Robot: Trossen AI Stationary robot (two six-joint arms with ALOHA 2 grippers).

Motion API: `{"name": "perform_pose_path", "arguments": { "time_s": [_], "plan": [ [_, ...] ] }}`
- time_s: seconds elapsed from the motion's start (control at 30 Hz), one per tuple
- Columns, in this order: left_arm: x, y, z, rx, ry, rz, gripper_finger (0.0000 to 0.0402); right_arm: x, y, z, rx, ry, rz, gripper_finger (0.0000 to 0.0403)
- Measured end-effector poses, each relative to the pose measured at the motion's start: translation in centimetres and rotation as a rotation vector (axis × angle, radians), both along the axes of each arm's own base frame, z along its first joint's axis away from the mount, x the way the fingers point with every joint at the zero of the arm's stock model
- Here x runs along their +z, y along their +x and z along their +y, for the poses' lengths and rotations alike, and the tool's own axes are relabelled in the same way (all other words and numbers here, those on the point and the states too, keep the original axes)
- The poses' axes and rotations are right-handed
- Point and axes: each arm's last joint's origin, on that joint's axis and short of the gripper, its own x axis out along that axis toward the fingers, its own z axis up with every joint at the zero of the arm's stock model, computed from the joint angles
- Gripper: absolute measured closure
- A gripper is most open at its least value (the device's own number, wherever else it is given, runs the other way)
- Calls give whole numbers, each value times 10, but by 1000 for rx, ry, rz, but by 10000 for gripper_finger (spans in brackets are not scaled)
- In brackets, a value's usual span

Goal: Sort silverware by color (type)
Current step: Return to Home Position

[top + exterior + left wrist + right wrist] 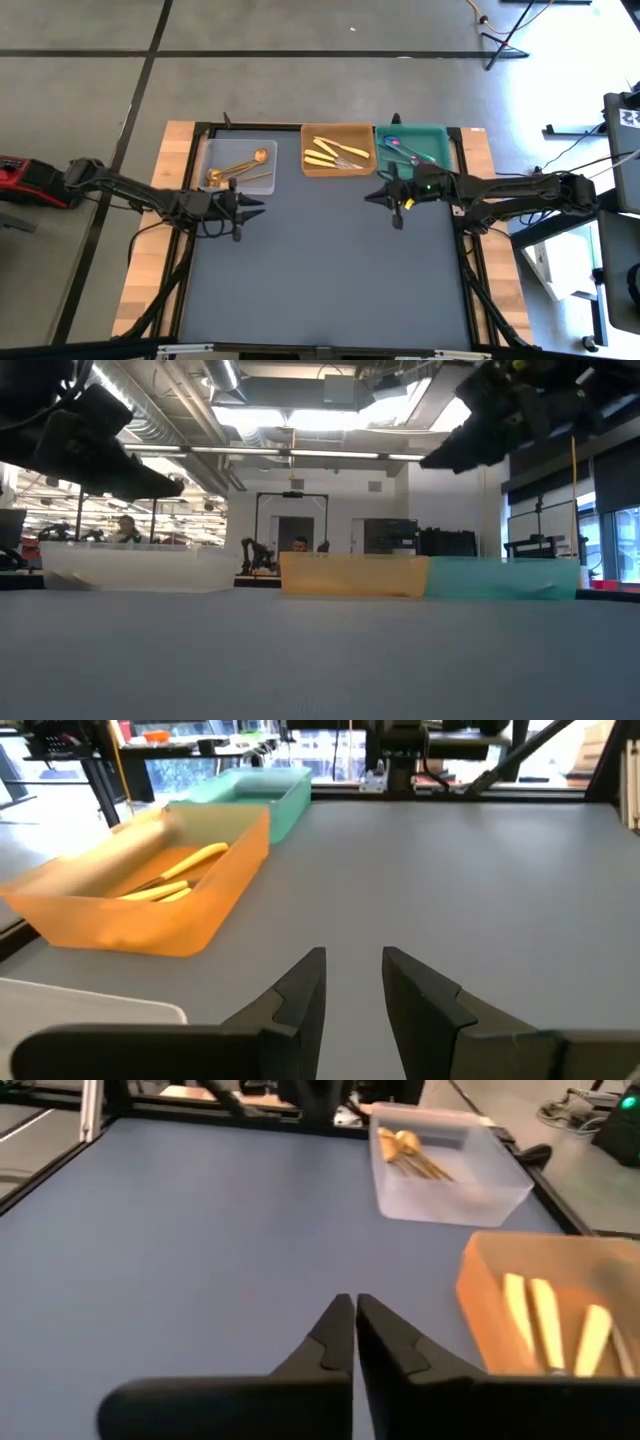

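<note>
Left gripper (pixel 353 956): fingers parted by a narrow gap, empty, raised over the grey table mat (pixel 320 260) near the translucent white rectangular tray (pixel 212 150). Right gripper (pixel 354 1300): fingers closed together, holding nothing, raised near the teal plastic tray (pixel 448 140). Sorted contents: copper-gold spoons (pixel 240 170) in the white tray; pale yellow-gold knives (pixel 335 152) in the orange plastic tray (pixel 338 128); iridescent purple-teal spoons (pixel 405 148) in the teal tray.
</note>
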Motion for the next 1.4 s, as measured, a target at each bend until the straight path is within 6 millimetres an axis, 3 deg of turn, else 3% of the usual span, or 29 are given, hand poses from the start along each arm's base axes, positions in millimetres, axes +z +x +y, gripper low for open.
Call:
{"name": "perform_pose_path", "arguments": {
  "time_s": [0.37, 0.6, 0.83, 1.03, 1.2, 1.4],
  "plan": [
    [-3, -7, 2, 28, -14, -30, 305, -35, -29, 4, -93, 107, -47, 400],
    [-3, -7, 2, 28, -15, -29, 305, -37, -62, 4, -209, 76, -200, 401],
    [-3, -7, 2, 21, -16, -28, 305, -47, -88, 8, -209, 98, -330, 402],
    [-3, -7, 1, -17, -25, -27, 305, -50, -99, 9, -215, 91, -337, 402],
    [-3, -7, 1, -7, -23, -29, 305, -58, -108, 7, -337, 45, -274, 402],
    [-3, -7, 1, -9, -1, -20, 305, -54, -114, 8, -307, 45, -336, 402]
  ]
}}
